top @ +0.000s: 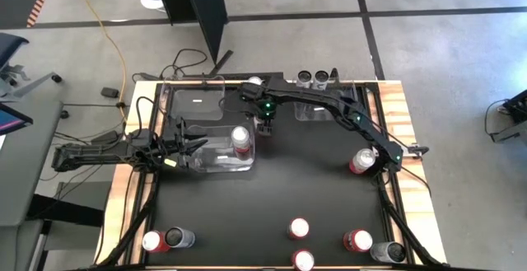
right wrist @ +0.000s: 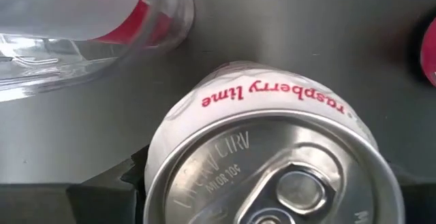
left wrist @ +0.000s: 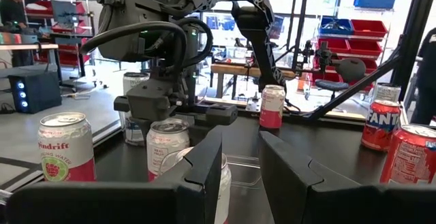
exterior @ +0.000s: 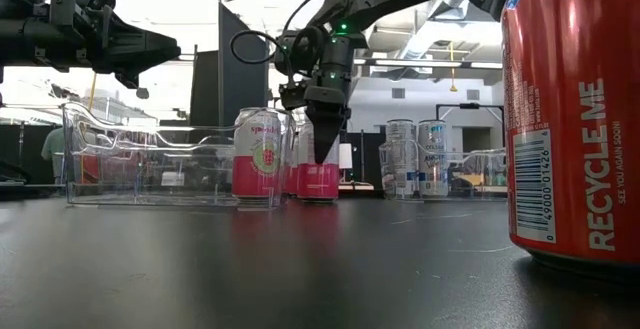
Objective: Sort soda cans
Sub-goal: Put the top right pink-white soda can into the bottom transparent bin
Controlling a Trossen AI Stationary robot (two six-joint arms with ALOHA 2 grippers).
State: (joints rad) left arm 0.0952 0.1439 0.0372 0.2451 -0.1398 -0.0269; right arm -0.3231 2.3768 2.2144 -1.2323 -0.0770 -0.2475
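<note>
1. I see my right gripper [top: 264, 128] pointing down over a pink-and-white can [exterior: 318, 169], fingers closed around it, gripping it.
2. This can stands at 3 o'clock from the bin [top: 216, 144].
3. Left gripper [top: 198, 146] waits over the bin, fingers slightly apart, empty.

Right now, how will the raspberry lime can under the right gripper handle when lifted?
The raspberry lime can, upright under the right gripper, looks sealed at the lid, so probably full and heavy for its size. Its smooth round wall may be slippery, and it would likely roll if tipped.
</note>
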